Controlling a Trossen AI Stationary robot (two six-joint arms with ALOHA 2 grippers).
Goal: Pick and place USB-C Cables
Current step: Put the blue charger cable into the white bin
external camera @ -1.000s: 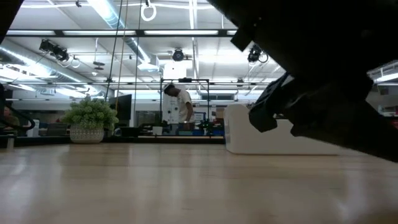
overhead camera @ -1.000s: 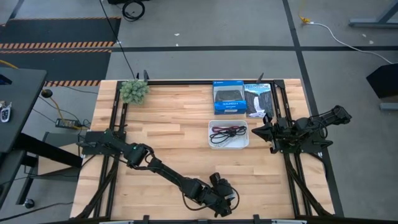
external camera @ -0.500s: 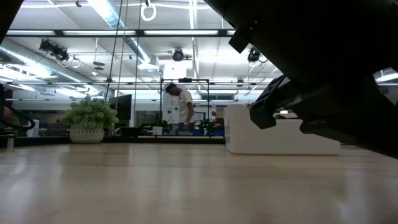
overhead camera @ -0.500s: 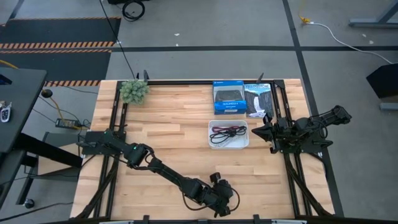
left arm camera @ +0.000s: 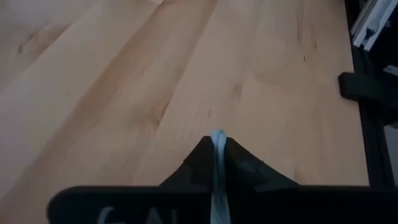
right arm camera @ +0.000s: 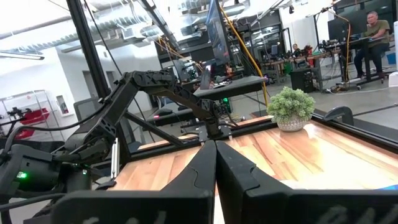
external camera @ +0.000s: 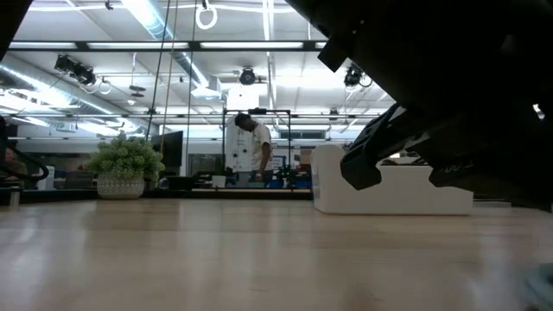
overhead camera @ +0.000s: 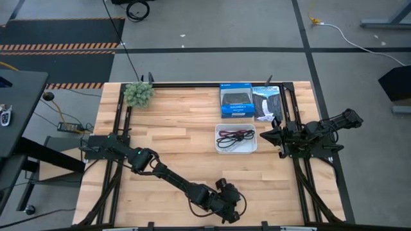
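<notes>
Wooden table: tray, boxes, plant

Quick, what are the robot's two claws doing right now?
Left gripper: shut on a white cable.
Right gripper: shut, holding nothing.

Kind of place: a robotics lab or industrial workshop hall, large and open.
Floor: grey concrete with dark seams; orange-and-black hazard striping at the upper left of the high view.
Ceiling: exposed ducts and pipes with long strip lights, seen in the low and right wrist views.
Workstation: a pale wood tabletop in a black metal frame, with two dark robot arms mounted at its sides.
Background: more black frames, benches and monitors; a person in a white top stands at a far bench, and others sit at desks at the upper right of the right wrist view.
</notes>
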